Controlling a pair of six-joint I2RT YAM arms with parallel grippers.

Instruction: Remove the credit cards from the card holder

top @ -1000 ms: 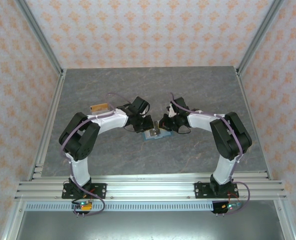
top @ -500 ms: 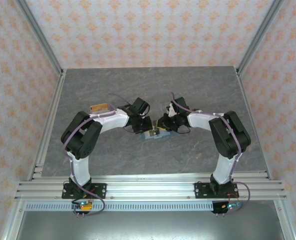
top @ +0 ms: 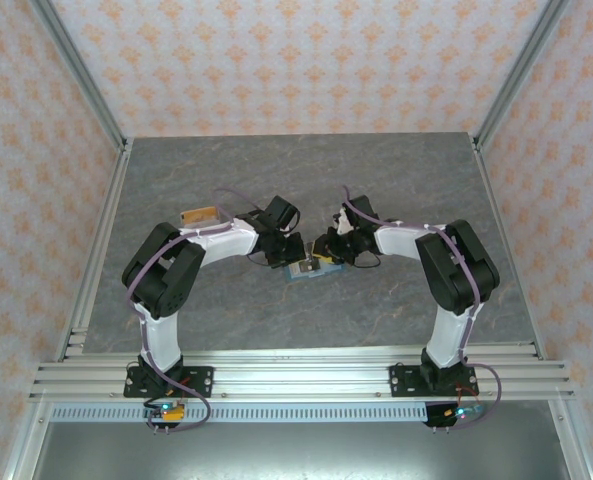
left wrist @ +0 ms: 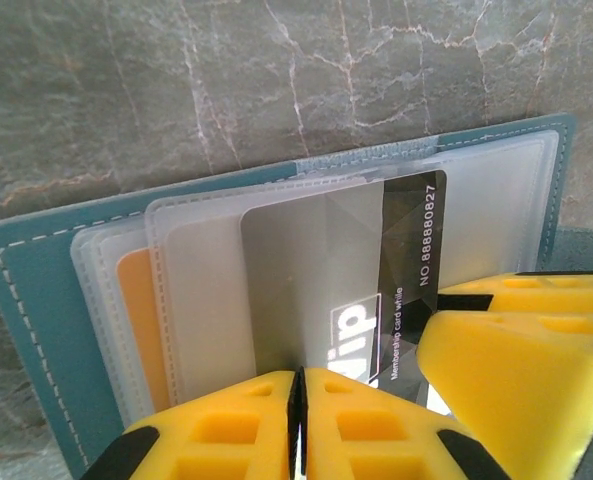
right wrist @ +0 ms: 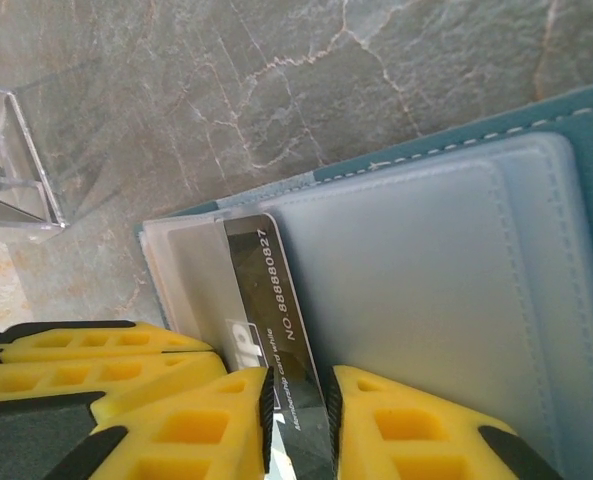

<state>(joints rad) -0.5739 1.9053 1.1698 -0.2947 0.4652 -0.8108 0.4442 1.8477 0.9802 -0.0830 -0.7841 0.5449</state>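
The teal card holder (top: 309,268) lies open mid-way across the desk (top: 276,170); the left fingers (left wrist: 226,430) are pressed together at its clear sleeves (left wrist: 496,200); the right fingers (right wrist: 206,420) stand slightly apart over the dark card (left wrist: 411,240) poking from one.

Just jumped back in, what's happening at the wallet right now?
The left gripper is shut at the edge of the clear sleeves of the open teal folding card holder. The right gripper, jaws slightly apart, straddles the dark membership card, which sticks partly out of its sleeve. An orange card sits sleeved.
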